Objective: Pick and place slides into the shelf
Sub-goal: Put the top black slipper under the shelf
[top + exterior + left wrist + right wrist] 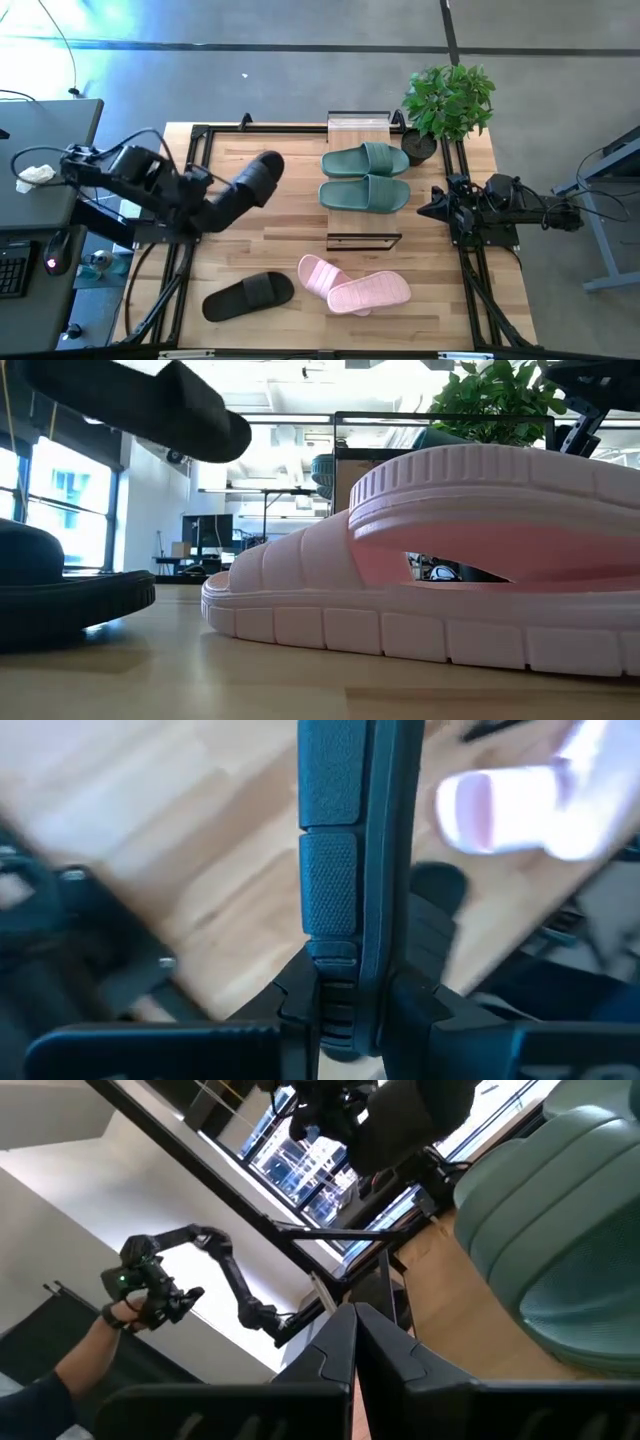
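Observation:
My left gripper (208, 213) is shut on a black slide (258, 176) and holds it in the air over the table's left half; the low view shows this slide (150, 405) high up. Its mate (248, 296) lies flat on the table near the front. The pink pair (355, 285) lies front centre, one slide overlapping the other. The green pair (365, 175) lies side by side on the shelf (362, 240). My right gripper (425, 208) waits shut at the table's right edge, pointing level toward the green slides (560, 1230). My left gripper pinches the black slide's sole between its two fingers (300, 1005), at the end nearest the arm (340, 970). The fingers slant down from the table's left and lie along the slide. It is lifted clear of the table and juts out beyond the fingertips toward the far right.
A potted plant (448, 105) stands at the table's far right corner beside the shelf. Black frame rails (195, 150) run along the table's edges. Bare wood lies between the held slide and the shelf. A person's hand (125, 1305) with a control handle shows in the room beyond.

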Controlling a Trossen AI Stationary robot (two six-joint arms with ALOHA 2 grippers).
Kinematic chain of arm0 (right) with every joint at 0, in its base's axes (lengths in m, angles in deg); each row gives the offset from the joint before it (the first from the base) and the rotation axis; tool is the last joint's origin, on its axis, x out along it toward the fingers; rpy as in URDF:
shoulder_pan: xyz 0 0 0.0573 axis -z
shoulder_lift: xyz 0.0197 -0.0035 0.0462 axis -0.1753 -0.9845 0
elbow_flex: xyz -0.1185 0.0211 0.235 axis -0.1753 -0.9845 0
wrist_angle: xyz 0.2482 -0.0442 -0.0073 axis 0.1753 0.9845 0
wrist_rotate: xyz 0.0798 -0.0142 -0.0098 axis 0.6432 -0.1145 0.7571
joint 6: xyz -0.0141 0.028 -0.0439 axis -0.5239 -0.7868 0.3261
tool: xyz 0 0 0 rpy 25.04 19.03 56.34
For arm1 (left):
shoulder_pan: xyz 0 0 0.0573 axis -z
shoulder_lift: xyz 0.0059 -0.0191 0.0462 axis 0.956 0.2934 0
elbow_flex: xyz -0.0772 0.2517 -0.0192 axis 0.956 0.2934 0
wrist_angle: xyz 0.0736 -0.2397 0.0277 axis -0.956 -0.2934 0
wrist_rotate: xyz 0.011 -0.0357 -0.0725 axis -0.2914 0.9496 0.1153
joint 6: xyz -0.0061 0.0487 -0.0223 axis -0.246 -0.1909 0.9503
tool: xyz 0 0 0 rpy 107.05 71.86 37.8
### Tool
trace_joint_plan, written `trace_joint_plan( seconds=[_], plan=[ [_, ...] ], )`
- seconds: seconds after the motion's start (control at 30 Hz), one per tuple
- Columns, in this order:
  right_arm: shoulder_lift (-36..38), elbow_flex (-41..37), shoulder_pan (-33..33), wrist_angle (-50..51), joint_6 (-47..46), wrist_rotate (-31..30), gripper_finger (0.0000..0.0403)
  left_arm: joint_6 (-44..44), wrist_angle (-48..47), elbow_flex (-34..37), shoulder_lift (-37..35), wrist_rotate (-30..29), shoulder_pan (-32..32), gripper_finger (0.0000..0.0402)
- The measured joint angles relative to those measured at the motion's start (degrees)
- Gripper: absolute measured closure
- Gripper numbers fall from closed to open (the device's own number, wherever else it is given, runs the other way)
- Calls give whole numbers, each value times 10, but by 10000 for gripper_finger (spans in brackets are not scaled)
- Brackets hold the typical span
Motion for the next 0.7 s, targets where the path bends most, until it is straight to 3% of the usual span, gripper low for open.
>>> trace_joint_plan(
  seconds=[0.2, 0.33, 0.47, 0.7],
  plan=[
    [0, 0, 0, 0, -15, -5, 402, -142, 82, 0, 17, 167, -147, 349],
    [0, 0, 0, 0, -26, -4, 402, -225, 53, 0, 53, 258, -235, 349],
    [0, 0, 0, -1, -29, -1, 402, -325, -29, 0, 86, 299, -327, 349],
    [0, 0, 0, -1, -30, 3, 402, -475, -30, 5, 135, 324, -469, 350]
  ],
)
